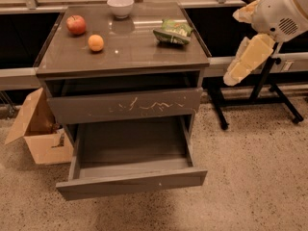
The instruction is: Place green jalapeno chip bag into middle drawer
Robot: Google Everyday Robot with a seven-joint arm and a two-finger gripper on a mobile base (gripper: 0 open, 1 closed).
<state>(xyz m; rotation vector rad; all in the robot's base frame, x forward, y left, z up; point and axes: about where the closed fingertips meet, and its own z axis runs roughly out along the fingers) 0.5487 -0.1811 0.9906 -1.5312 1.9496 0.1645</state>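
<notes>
The green jalapeno chip bag (173, 31) lies on the back right of the cabinet top (125, 52), wrinkly with pale print. The middle drawer (132, 146) is pulled out wide open and looks empty inside; its plain front panel (132, 183) bears one tiny pale dot. My arm hangs at the right of the cabinet, a white housing with a pale yellow part slanting down and left. My gripper (233, 76) is at its lower end, just off the cabinet's right edge, below and to the right of the bag and apart from it. It holds nothing that I can see.
A red apple (76, 24), an orange (96, 43) and a white bowl (120, 6) sit on the cabinet top. A shut drawer front with pale scratches (125, 106) is above the open drawer. A cardboard box (38, 131) stands left; a black stand (260, 88) stands right.
</notes>
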